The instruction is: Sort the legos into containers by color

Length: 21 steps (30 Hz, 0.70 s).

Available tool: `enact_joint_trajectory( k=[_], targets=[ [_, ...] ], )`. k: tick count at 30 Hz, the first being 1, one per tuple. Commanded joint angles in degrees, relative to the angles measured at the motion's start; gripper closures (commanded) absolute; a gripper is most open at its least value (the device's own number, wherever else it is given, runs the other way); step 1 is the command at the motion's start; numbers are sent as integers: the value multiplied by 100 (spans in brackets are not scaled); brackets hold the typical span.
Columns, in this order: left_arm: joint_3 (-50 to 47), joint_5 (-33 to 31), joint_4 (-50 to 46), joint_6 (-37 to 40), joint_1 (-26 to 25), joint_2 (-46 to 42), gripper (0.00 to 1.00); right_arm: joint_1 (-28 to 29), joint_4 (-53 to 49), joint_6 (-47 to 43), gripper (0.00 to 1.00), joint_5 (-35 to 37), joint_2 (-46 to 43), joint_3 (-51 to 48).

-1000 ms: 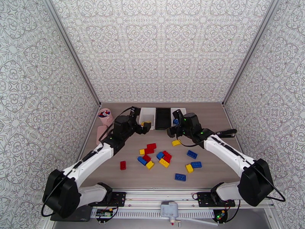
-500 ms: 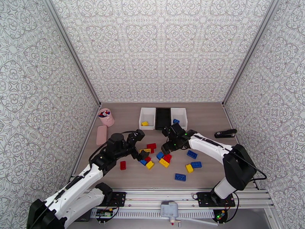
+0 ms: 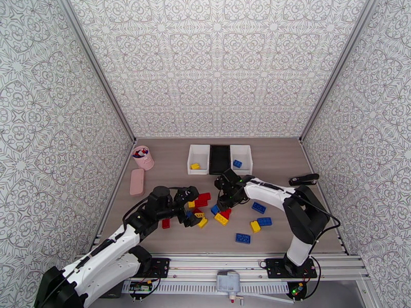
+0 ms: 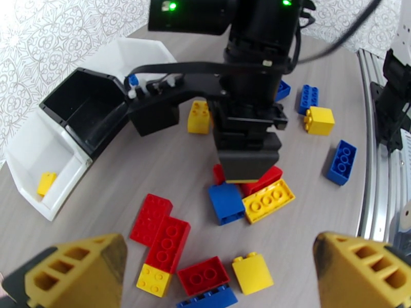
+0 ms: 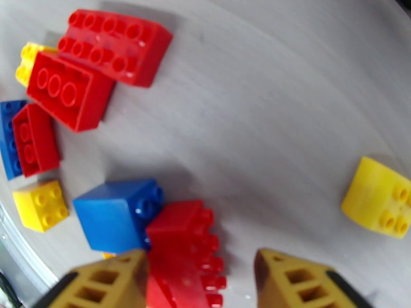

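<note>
Both arms have swung back from the containers point(image 3: 220, 159) down to the legos point(image 3: 221, 218) at table centre. The right gripper point(image 3: 224, 204) straddles a red brick point(image 5: 180, 242), fingers half closed, with a gap left on one side. The left gripper point(image 3: 192, 214), at its nine o'clock, hangs spread wide and empty. The containers sit at twelve o'clock.

Right gripper point(image 5: 200, 278) low in frame, yellow fingers apart, straddling a tilted red lego point(image 5: 180, 237), blue lego point(image 5: 115, 214) touching its left side, long red lego point(image 5: 115, 42) against another red lego point(image 5: 69, 91) upper left, yellow lego point(image 5: 377, 196) alone at right, grey wood-grain tabletop point(image 5: 267, 124)
</note>
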Motion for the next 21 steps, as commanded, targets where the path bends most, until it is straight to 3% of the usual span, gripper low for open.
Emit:
enact_joint_trajectory(
  k=[1,11,21],
  targets=[
    [-50,119,156,91,-36,1,0,33,-18,61,44,15,138,157],
    [-67,104,247,62,-19,34,1,37,-115,56,48,192,281,225],
    [-56,84,323,-32,48,63,0,33,-174,42,66,200,290,291]
  ],
)
